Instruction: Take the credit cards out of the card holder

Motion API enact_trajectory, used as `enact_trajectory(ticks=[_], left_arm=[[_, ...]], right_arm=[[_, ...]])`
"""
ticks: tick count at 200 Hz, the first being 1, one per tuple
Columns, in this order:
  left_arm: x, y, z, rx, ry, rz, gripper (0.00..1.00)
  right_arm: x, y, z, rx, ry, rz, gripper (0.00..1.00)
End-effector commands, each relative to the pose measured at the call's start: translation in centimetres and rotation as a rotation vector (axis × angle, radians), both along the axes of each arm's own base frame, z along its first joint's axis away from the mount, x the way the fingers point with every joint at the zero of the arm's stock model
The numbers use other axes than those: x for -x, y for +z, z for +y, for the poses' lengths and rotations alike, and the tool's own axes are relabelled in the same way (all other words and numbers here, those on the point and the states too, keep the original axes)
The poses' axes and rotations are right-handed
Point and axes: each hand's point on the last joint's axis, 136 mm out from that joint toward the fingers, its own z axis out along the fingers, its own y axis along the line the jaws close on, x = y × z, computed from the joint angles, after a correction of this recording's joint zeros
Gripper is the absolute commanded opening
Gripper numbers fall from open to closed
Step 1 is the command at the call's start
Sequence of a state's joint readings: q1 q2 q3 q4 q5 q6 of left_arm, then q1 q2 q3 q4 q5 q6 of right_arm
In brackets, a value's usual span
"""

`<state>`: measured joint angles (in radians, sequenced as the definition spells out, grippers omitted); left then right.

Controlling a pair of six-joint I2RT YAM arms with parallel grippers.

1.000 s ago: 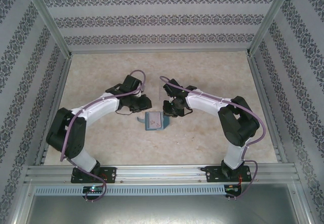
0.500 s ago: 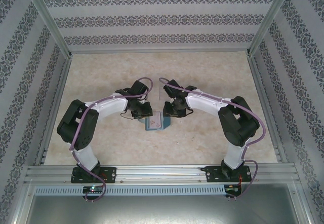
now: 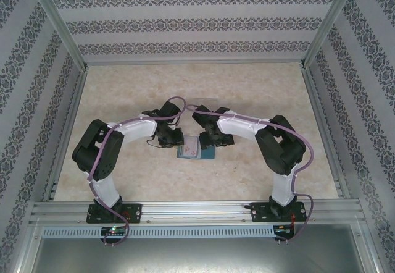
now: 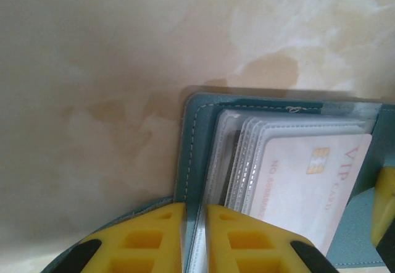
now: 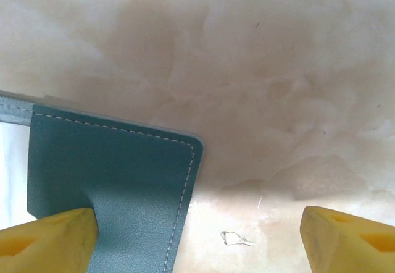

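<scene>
1. The card holder (image 3: pixel 192 147) lies open on the counter (image 3: pixel 259 94), near the middle of the top view, between the two grippers.
2. The left gripper (image 4: pixel 196 230) enters at the bottom edge of the left wrist view. Its yellow jaws are pressed together on the teal cover edge of the card holder, so they pinch it and hold it in place.
3. The right gripper (image 5: pixel 197 239) has its jaws spread wide. One jaw is in the lower left corner of the right wrist view, over the teal cover. The other is in the lower right corner, above the bare counter. The edge of the teal cover is between them, not gripped.
4. In the left wrist view, right of centre, a pale card (image 4: pixel 308 183) with a gold chip sits inside the clear sleeves (image 4: pixel 231 155) of the card holder. It is fully in its pocket and not pulled out at all.
5. The stacked sleeves hide whether another card sits behind it, so I cannot tell.
6. My judgement is that the task is at an early stage. The card holder is opened and held, but the taking out is not yet begun. Every card has yet to be drawn from its sleeve and put on the counter. The open right jaws look placed for this work.
</scene>
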<state>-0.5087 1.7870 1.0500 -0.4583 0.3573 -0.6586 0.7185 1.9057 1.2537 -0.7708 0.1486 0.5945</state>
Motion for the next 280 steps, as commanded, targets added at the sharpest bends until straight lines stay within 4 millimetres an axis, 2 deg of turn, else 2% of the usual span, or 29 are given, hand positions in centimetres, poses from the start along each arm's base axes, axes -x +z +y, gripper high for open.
enact_trajectory(ticks=[1,35,97,126,160,177,200,220,237,280], left_arm=[[1.2,-1.1,1.1,-0.049,-0.005,0.032,0.16],[0.8,-0.1,0.9,-0.03,-0.001,0.002,0.16],[0.2,2.5,0.1,0.03,0.013,-0.037,0.16],[-0.1,3.4,-0.6,0.081,0.021,-0.054,0.16],[-0.4,3.5,-1.6,0.139,0.027,-0.047,0.13],[-0.6,3.6,-2.2,0.165,0.023,-0.042,0.12],[-0.8,3.4,-3.0,0.201,0.013,-0.028,0.11],[-0.7,2.4,-3.0,0.196,0.021,-0.011,0.11],[-0.4,1.7,-2.8,0.186,0.022,0.005,0.11],[0.2,0.6,-2.0,0.142,0.022,0.026,0.1]], right_arm=[[0.5,-0.9,-2.1,0.151,0.025,0.017,0.86],[0.0,1.6,-1.0,0.053,0.011,-0.038,0.86],[-0.5,6.0,1.7,-0.294,-0.055,-0.06,0.81],[-0.4,7.3,3.3,-0.436,-0.065,-0.045,0.73],[-0.3,9.0,5.0,-0.539,-0.06,-0.048,0.58],[-0.2,9.9,6.6,-0.628,-0.052,-0.041,0.52],[0.1,11.0,9.2,-0.775,-0.032,-0.006,0.48],[0.4,10.6,10.4,-0.84,-0.039,0.037,0.45],[0.8,9.1,10.5,-0.828,-0.056,0.083,0.41],[1.3,5.0,6.9,-0.691,-0.148,0.121,0.35]])
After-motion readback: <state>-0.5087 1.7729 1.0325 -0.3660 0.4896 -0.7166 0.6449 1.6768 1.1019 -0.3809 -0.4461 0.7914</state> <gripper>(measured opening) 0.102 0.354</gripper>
